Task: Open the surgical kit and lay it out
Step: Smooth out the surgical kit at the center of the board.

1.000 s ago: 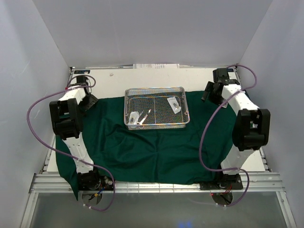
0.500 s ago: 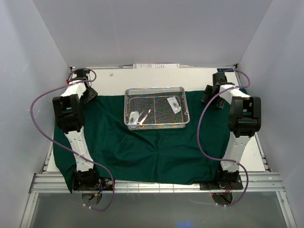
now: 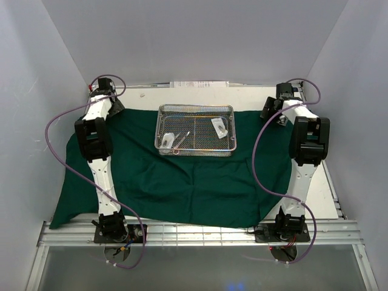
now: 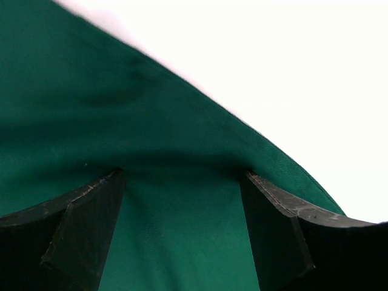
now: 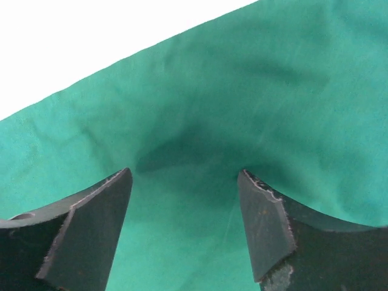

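Your desk [image 3: 151, 96] is mostly covered by the dark green cloth wrap [image 3: 194, 188]. It lies opened out nearly flat from the far side to the near rail, with a few soft creases and its near-left corner drooping over the edge, so I'd judge the unwrapping as good as done. Both arms reach to the far corners of that cloth, the left arm [image 3: 97, 145] on one side and the right arm [image 3: 306, 142] on the other. The silver wire-mesh tray [image 3: 195, 154] sits on the cloth at the far middle, between the two arms and well apart from both. Your left pincer [image 4: 183, 174] stands wide, its tips pressed onto the cloth just inside the hem, with nothing clamped. Your right pincer [image 5: 185, 173] is likewise spread wide, tips on the cloth near its edge, with a shallow dent in the fabric between them. What's left, by my reckoning, is the laying out, since the contents all sit inside the tray. One white packet [image 3: 219, 128] lies toward its right, a second white packet [image 3: 169, 139] toward its left, and beside that some thin metal instruments [image 3: 182, 140]. From above these are too small for you to tell scissors from tweezers or to count them. The wrist views show only fabric and pale desk, so neither sees the tray, and overhead the pincer tips are hard to make out against the dark wrists.
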